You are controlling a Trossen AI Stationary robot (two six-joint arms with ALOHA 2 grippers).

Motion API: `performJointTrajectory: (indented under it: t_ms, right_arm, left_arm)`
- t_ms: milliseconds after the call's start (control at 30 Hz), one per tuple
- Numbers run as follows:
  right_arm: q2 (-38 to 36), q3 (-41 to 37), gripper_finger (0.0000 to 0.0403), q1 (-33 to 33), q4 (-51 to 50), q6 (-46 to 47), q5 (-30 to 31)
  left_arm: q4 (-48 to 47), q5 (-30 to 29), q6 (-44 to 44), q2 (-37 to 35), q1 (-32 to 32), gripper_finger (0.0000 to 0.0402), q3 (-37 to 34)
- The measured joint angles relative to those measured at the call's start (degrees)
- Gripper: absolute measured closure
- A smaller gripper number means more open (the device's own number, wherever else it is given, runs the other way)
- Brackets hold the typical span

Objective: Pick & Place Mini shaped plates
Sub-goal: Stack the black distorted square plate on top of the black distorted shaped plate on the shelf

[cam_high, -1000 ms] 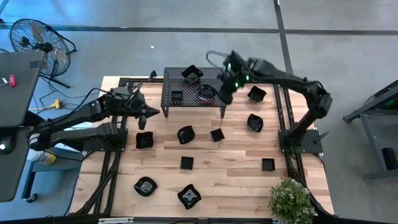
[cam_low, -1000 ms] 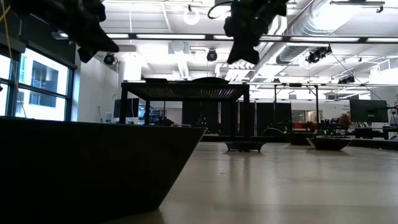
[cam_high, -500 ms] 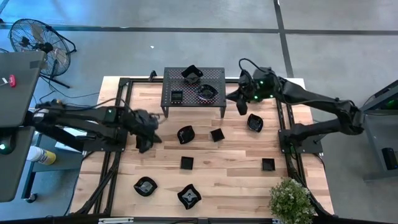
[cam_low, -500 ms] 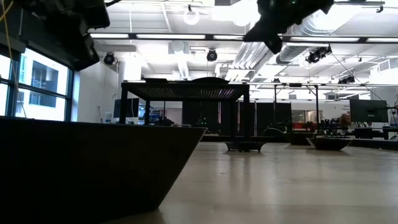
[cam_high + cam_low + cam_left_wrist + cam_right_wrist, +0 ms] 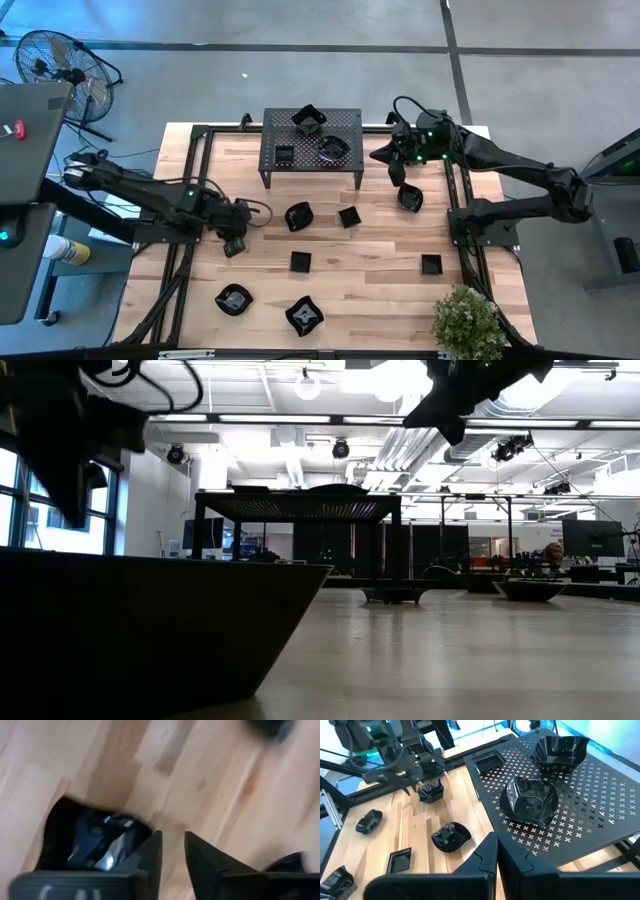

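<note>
Blurred throughout in the left wrist view, with a glossy black plate [image 5: 95, 840] partly hidden behind the left gripper [image 5: 172, 851] and another dark shape [image 5: 272, 726] cut by the edge. Reduced to silhouettes in the low view: rack [image 5: 300, 510], distant dishes [image 5: 395, 593], both arms cropped above.

Rack [image 5: 311, 146]: black perforated, at the far side of the wooden bench [image 5: 380, 280], three mini shaped plates [image 5: 334, 147] on top.
Left hand [image 5: 234, 244]: low over a dish by the bench's left rail.
Right hand [image 5: 396, 172]: just right of the rack, above a rounded dish [image 5: 410, 197].
Loose dishes: scattered mid-bench and near edge.
Plant [image 5: 468, 322]: near right corner.
</note>
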Motion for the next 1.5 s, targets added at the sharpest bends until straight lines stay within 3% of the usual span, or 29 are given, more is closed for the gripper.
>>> performJointTrajectory:
  t_ms: [167, 533, 667, 867, 1000, 1167, 1500]
  right_arm:
    - [0.0, 0.0, 0.0401, 0.0, 0.0, -0.7, 0.0]
    - [0.0, 0.0, 0.04, 0.0, 0.3, -1.5, 0.2]
    - [0.0, 0.0, 0.04, 0.0, 0.5, -1.7, 0.2]
    - [0.0, 0.0, 0.04, 0.0, 0.5, -2.0, 0.9]
    - [0.0, 0.0, 0.04, 0.0, 0.5, -2.2, 1.9]
    - [0.0, 0.0, 0.04, 0.0, 0.5, -2.6, 1.9]
    - [0.0, 0.0, 0.0399, 0.0, 0.9, -3.7, 1.9]
  left_arm:
    - [-2.1, -1.1, 0.1, 4.7, 0.0, 0.0286, 0.0]
    - [-1.6, -2.1, 2.9, 14.5, 0.0, 0.0288, 0.0]
    - [-1.2, -2.0, 4.7, 16.1, 0.0, 0.0315, 0.0]
    - [-1.4, -0.8, 6.2, 16.1, 0.0, 0.039, 0.0]
    - [-2.5, -0.5, 6.8, 15.8, 0.0, 0.0392, 0.4]
    - [-7.2, 0.2, 12.4, 15.7, 0.1, 0.0399, 6.9]
    - [-20.1, -2.6, 23.3, 11.9, 1.4, 0.04, 30.3]
